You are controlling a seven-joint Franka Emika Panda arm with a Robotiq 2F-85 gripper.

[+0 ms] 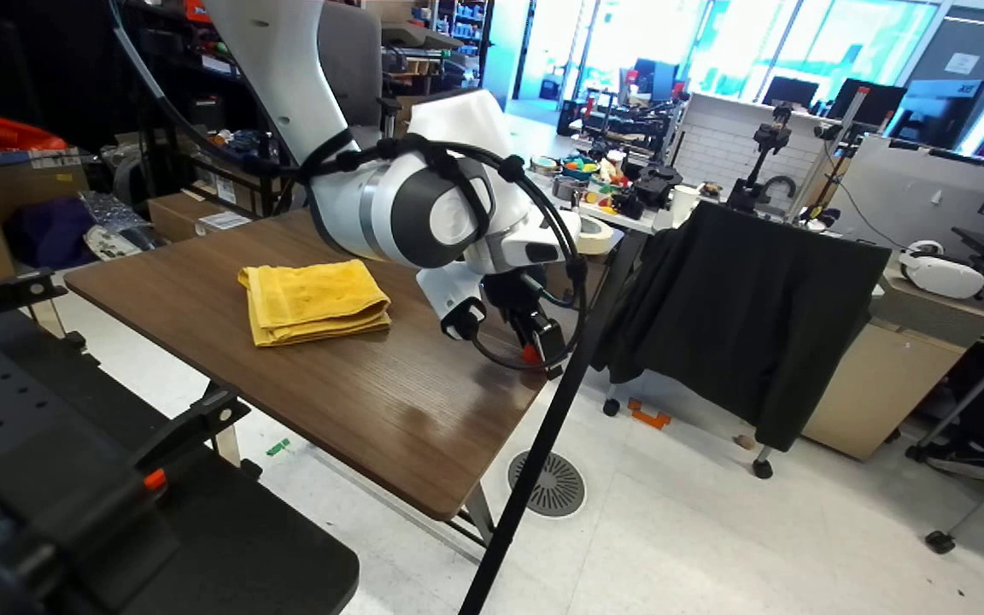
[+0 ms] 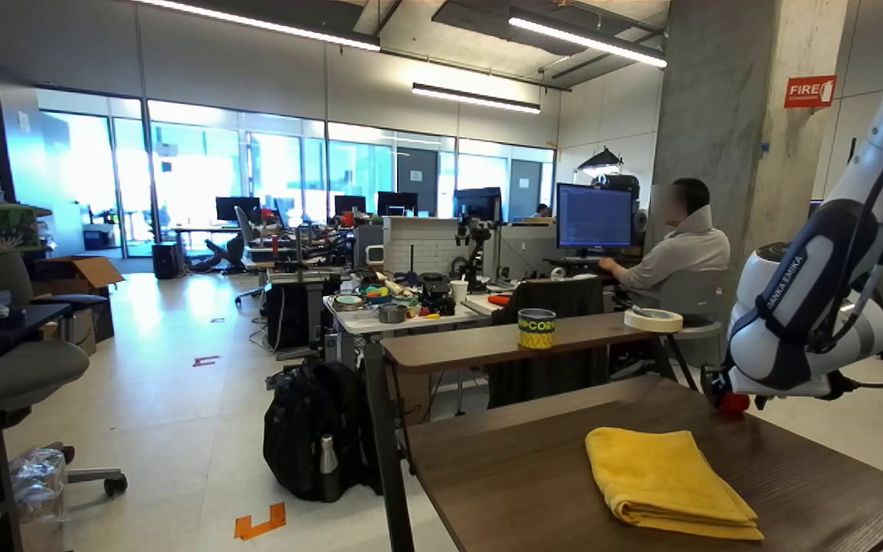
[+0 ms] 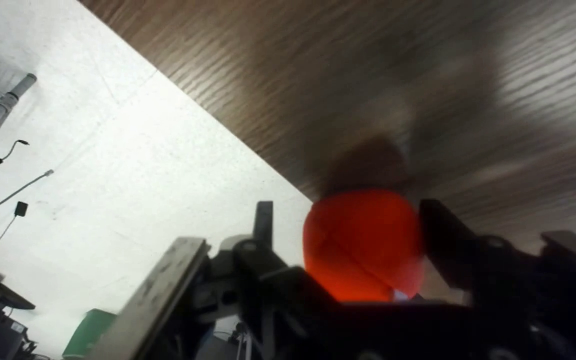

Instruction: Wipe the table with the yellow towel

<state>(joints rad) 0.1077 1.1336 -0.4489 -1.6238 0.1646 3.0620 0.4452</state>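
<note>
In an exterior view, at the left, the yellow towel point(image 1: 314, 301) lies folded on the brown table point(image 1: 389, 410), at about nine o'clock from the gripper point(image 1: 541, 355) and well apart from it. To its right comes the arm point(image 1: 295, 85): it enters from eleven o'clock, descends toward the right, bends at a thick joint point(image 1: 445, 212) wrapped with a black cable point(image 1: 577, 272), and its last part hangs down toward five o'clock, so the gripper is low, near the right edge of the table.

In an exterior view, the red round object point(image 2: 734, 403) is at one o'clock from the towel, near the table's edge; further right, the arm enters from two o'clock and slants down to the left.

In the wrist view, the finger point(image 3: 264, 220) at nine o'clock from the object is apart from it, with pale floor point(image 3: 168, 190) between them. The finger point(image 3: 440, 230) at three o'clock is just beside the object; whether it touches, I cannot tell. The fingers are thus spread around the object.
</note>
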